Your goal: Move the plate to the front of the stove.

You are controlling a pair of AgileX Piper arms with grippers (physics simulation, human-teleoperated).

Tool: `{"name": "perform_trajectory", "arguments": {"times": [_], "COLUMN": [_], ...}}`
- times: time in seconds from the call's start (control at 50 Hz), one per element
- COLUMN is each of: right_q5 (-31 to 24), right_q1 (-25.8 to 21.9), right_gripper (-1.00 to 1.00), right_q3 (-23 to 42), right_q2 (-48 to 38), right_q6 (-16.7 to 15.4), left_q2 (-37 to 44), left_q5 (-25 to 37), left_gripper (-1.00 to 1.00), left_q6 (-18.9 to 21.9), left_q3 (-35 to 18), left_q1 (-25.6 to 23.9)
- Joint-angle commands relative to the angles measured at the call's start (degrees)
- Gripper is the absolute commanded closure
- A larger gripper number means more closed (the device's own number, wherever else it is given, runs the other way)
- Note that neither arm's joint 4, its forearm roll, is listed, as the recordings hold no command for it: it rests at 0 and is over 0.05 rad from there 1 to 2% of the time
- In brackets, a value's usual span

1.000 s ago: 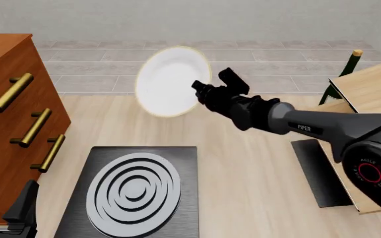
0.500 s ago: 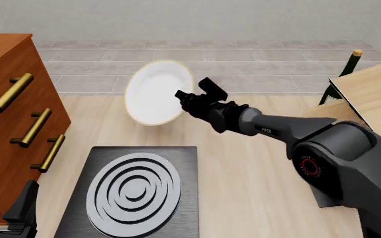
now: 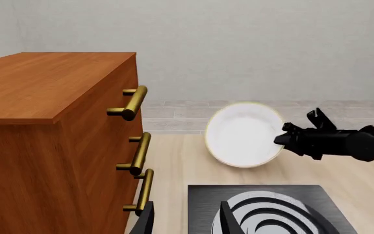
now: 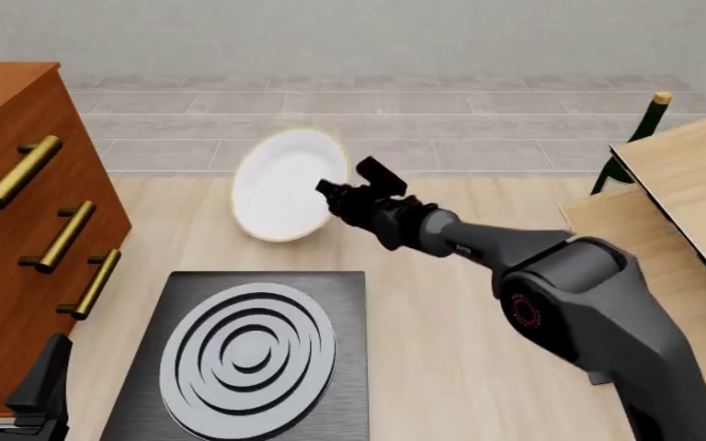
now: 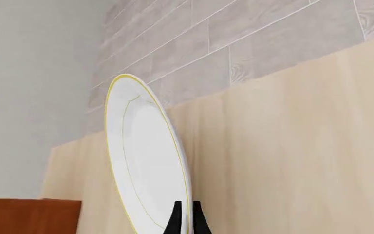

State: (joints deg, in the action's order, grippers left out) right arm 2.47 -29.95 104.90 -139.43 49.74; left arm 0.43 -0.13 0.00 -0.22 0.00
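Where fingertips (image 5: pixel 185 214) pinch: plate (image 5: pixel 141 156) edge-on.

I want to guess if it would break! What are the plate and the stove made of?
The plate looks like glazed ceramic: smooth, plain white, with a thin gold rim. That is a guess, since a render could also be plastic. The stove looks like brushed dark metal, with fine streaks on its slab, and its ringed burner looks like matte light-grey metal.

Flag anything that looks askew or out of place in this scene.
Only the plate stands out: the right gripper pinches its rim and holds it steeply tilted, almost on edge, in the air beyond the stove. Nothing looks spilled or damaged.
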Motion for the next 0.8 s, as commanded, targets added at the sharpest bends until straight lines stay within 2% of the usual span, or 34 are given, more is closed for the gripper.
{"name": "perform_trajectory", "arguments": {"times": [0.02, 0.24, 0.8], "right_q5": [-1.2, 0.0, -0.7], "right_q1": [-0.2, -0.7, 0.0], "right_gripper": [1.0, 1.0, 1.0], "right_q3": [4.3, 2.5, 3.3], "right_q2": [-3.4, -3.9, -5.2], "right_q6": [0.2, 0.7, -0.2], "left_q2": [0.0, 0.0, 0.0], "left_q5": [0.0, 0.0, 0.0], "left_gripper": [-1.0, -1.0, -1.0], "left_q6": [0.0, 0.0, 0.0], "left_q3": [0.0, 0.0, 0.0], "left_q1": [0.0, 0.0, 0.0]}}
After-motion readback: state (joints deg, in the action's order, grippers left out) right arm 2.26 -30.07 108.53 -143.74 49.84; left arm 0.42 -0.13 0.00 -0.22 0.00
